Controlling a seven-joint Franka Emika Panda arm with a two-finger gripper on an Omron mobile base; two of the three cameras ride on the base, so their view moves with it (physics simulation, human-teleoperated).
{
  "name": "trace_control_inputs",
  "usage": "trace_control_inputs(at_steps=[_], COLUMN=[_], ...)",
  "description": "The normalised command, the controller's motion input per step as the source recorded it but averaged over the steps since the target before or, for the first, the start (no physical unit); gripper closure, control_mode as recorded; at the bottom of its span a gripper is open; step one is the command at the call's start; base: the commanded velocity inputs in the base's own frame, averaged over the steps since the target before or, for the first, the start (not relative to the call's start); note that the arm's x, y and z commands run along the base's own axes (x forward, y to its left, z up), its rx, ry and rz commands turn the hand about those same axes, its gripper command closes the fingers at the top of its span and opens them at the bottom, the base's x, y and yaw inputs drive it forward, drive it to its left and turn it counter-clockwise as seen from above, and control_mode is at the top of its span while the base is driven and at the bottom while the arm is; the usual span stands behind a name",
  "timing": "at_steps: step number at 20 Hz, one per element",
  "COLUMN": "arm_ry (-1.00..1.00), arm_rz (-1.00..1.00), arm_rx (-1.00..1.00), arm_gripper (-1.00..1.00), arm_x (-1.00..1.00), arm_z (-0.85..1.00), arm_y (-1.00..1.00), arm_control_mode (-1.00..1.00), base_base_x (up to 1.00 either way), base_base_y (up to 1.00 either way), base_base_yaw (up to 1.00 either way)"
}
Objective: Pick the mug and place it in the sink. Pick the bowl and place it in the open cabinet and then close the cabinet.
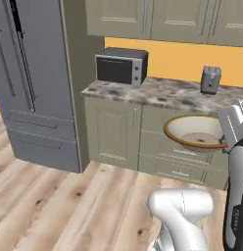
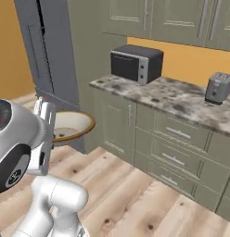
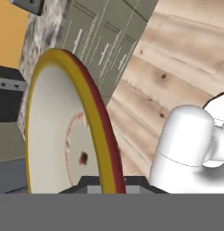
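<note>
A marbled counter (image 1: pixel 162 93) tops grey-green base cabinets (image 1: pixel 113 132) that stand on a wooden floor (image 1: pixel 60 206). A dark microwave (image 1: pixel 121 66) sits at the counter's left end, and a grey toaster (image 1: pixel 210 80) stands well apart to its right.

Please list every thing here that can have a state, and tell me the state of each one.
gripper: shut on the bowl's rim.
bowl: held in the air in front of the lower cabinets, roughly level, nothing in it.
microwave: door closed, on the counter.
toaster: upright on the counter; slots too small to tell.
wall cabinet doors: closed where visible.
drawers: closed.
</note>
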Motion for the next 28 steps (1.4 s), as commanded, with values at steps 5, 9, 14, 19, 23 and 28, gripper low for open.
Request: trace_control_inputs(at_steps=[5, 9, 14, 19, 23, 28], arm_ry=[0.00, 0.00, 0.00, 0.00, 0.00, 0.00], arm_rz=[0.00, 0.00, 0.00, 0.00, 0.00, 0.00], arm_rx=[0.00, 0.00, 0.00, 0.00, 0.00, 0.00], arm_gripper=[1.00, 1.00, 1.00, 1.00, 1.00, 1.00], arm_x=[0.00, 0.00, 0.00, 0.00, 0.00, 0.00], arm_z=[0.00, 0.00, 0.00, 0.00, 0.00, 0.00], arm_y=[0.00, 0.00, 0.00, 0.00, 0.00, 0.00], arm_control_mode=[1.00, 1.00, 1.00, 1.00, 1.00, 1.00], base_base_x=[0.00, -0.01, 0.33, 0.05, 0.00, 0.25], base_base_y=[-0.12, -0.07, -0.50, -1.00, -1.00, -0.67], base_base_yaw=[-0.90, -0.79, -0.18, -0.02, 0.00, -0.01])
